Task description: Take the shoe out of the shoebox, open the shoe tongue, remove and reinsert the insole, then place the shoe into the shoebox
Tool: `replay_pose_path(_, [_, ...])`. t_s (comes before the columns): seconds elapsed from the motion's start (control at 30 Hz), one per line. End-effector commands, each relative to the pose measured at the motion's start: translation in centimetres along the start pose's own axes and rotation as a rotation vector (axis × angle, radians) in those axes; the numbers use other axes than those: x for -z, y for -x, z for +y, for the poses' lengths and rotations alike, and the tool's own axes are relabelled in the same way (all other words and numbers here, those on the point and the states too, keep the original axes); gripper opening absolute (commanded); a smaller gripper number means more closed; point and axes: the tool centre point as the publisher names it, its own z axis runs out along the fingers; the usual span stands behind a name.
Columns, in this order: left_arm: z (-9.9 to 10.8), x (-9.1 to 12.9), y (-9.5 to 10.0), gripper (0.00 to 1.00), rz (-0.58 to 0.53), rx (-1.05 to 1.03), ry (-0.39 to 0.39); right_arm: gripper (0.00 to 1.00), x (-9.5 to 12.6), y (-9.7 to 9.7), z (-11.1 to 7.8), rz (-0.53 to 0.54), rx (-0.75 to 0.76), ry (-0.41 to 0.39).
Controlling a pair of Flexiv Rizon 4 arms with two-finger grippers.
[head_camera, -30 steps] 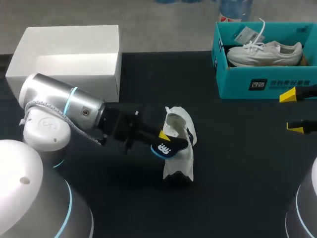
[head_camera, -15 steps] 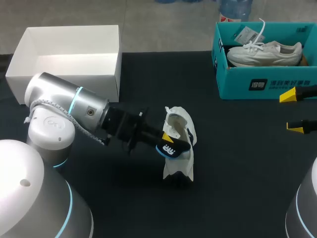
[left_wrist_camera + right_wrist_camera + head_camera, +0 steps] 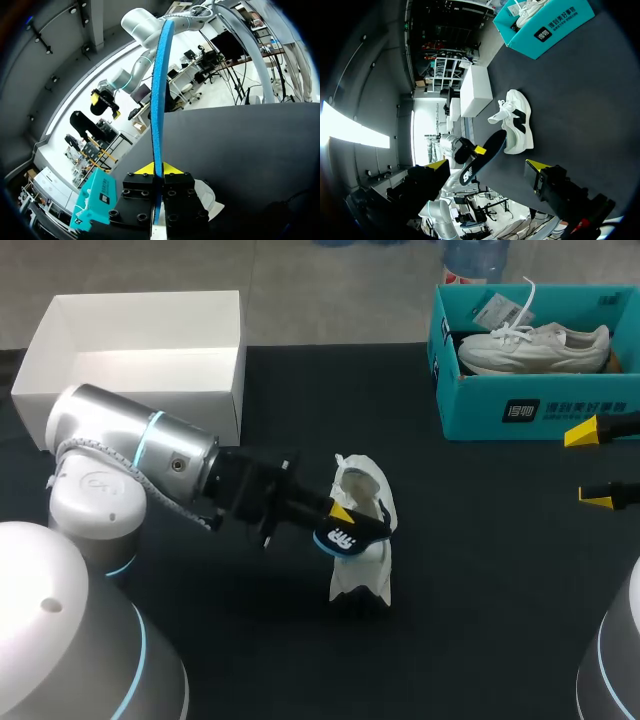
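Surface: black matte table (image 3: pixel 480 570), uniform, no markings visible.

Left arm (image 3: pixel 130 455) enters from the left side and reaches well above the table toward the middle. The left gripper (image 3: pixel 340 514) pinches the insole (image 3: pixel 342 538). In the left wrist view the blue edge of the insole runs straight out between the two yellow tips, which press on it from both sides. The insole is dark with a blue rim and a white mark on its face.

The shoe (image 3: pixel 365 562) is white and stands on its sole near the table's centre, directly under the left gripper, with the tongue and laces pulled up and away from the opening (the right wrist view shows a dark mark on its side). The insole is tilted at the shoe's mouth. Cannot tell whether its end touches the shoe or sits just above it.

The right gripper (image 3: pixel 598 464) sits at the right edge of the table with its fingers spread wide and nothing between them, well apart from the shoe.

Teal shoebox (image 3: pixel 480 410) at the far right corner, open, with a second shoe (image 3: pixel 535 348) lying inside, also white. White box (image 3: pixel 140 325) at the far left corner, open.
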Motion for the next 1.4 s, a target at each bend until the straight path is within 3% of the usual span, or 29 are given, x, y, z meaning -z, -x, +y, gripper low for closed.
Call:
replay_pose_path(0.03, [-0.8,0.7,-0.2,0.00,-0.004,0.001,0.001,1.00,0.1,0.0,-0.4,-0.003,-0.002,0.007])
replay_pose_path(0.53, [-0.7,-3.0,0.3,0.00,-0.031,0.012,-0.028,1.00,0.1,0.0,-0.4,-0.003,-0.002,0.007])
replay_pose_path(0.83, [1.4,-4.4,-0.2,0.00,0.000,0.029,0.029,1.00,0.1,0.0,-0.4,-0.003,-0.002,0.007])
replay_pose_path(1.27, [3.0,-3.6,-0.9,0.00,0.019,0.020,0.096,1.00,0.1,0.0,-0.4,-0.003,-0.002,0.007])
replay_pose_path(1.4, [2.3,-2.4,-0.4,0.00,0.006,0.029,0.097,1.00,0.1,0.0,-0.4,-0.003,-0.002,0.007])
